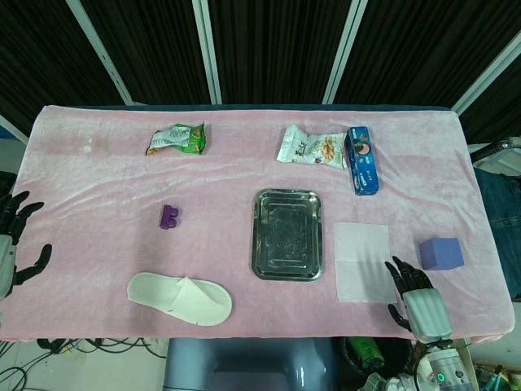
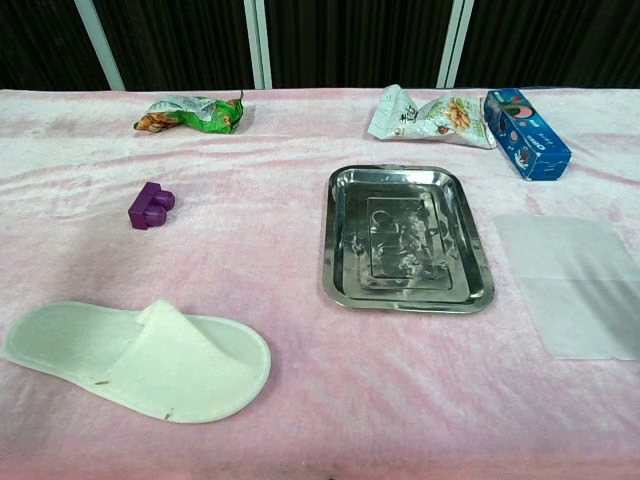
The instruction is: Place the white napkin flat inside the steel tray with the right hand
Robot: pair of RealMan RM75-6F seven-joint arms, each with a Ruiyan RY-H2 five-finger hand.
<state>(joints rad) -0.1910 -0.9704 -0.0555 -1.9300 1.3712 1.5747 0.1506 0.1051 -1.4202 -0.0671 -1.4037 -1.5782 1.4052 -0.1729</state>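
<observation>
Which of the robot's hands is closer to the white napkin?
Right. The right hand sits at the table's near edge, just beside the napkin's near right corner. The left hand is off the far left edge.

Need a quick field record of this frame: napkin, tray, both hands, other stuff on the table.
napkin: napkin flat on the pink cloth, right of the tray, not held
tray: tray at table centre, nothing in it
right hand: right hand at the near table edge, fingers apart, just off the napkin's near right corner
left hand: left hand at the far left edge, off the table, holds nothing
other: slipper, purple brick, purple block, blue box, two snack bags
</observation>
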